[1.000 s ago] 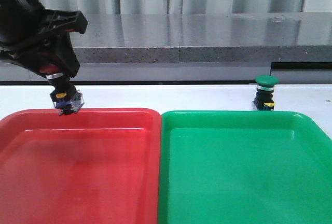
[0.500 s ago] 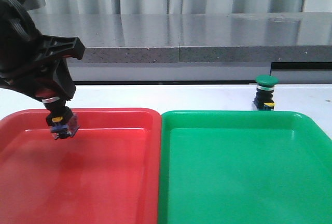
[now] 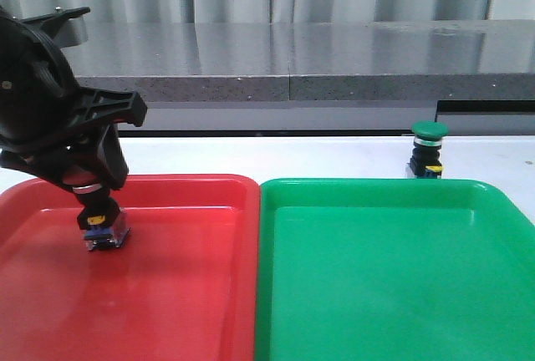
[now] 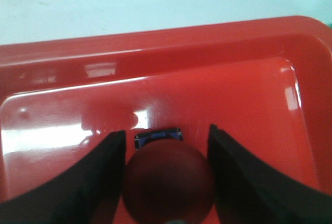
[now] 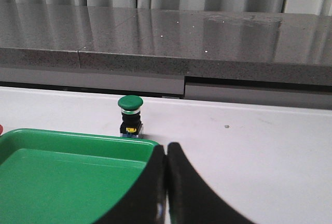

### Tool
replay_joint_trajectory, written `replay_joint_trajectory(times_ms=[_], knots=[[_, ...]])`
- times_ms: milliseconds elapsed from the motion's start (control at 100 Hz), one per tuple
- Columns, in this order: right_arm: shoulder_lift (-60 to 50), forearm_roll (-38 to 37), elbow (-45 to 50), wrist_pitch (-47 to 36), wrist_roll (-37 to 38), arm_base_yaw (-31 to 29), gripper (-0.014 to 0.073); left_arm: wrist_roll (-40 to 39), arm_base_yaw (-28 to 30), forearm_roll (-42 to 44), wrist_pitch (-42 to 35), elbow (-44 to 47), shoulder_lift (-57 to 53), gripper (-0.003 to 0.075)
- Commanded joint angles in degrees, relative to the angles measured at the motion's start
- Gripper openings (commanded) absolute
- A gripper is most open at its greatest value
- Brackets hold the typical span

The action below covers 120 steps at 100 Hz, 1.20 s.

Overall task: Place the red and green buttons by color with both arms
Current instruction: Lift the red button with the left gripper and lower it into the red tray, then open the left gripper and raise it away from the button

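Note:
My left gripper (image 3: pixel 90 187) is opening to release the red button (image 3: pixel 104 231), its dark red cap (image 4: pixel 168 182) still between both fingers. The button hangs upright with its clear base at or just above the floor of the red tray (image 3: pixel 209 180), near the tray's far left. The tray also fills the left wrist view (image 4: pixel 155 53). The green button (image 3: pixel 430 150) stands upright on the white table just behind the green tray (image 3: pixel 376 185). My right gripper (image 5: pixel 167 149) is shut and empty, above the green tray's corner (image 5: pixel 62 182), short of the green button (image 5: pixel 130 115).
The two trays lie side by side and fill the near table. A strip of white table (image 3: pixel 292 156) runs behind them. A grey stone ledge (image 3: pixel 334 68) and a curtain close off the back.
My left gripper has moved down and toward me with the red button, from above the red tray's far rim to low inside the tray. The green button has not moved.

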Motion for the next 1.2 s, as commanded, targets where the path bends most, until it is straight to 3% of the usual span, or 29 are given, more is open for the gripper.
replay_joint_trajectory(times_ms=[0,70,140,470,900,1190], knots=[[-1.2,-0.2,-0.8,-4.8,-0.2,-0.3,-0.0067,-0.6,-1.2,-1.8,-2.2,-1.3,-1.9,0.0505],[-1.2,-0.2,-0.8,-4.8,-0.2,-0.3,-0.0067,-0.6,-1.4,-2.4,-2.3,-1.3,-1.9,0.0585],[-1.2,-0.2,-0.8,-4.8,-0.2,-0.3,-0.0067,-0.6,-1.4,-2.4,-2.3,-1.4,-1.9,0.0611],[-1.2,-0.2,-0.8,-4.8,-0.2,-0.3,-0.0067,-0.6,-0.2,-2.2,-4.0,-1.6,-4.9,0.061],[-1.2,-0.2,-0.8,-4.8,-0.2,-0.3,-0.0067,-0.6,7.6,4.7,-4.7,-0.8,-22.4,0.0608],[-1.2,-0.2,-0.8,-4.8,-0.2,-0.3,-0.0067,-0.6,10.1,5.8,-13.6,11.2,-41.5,0.0608]])
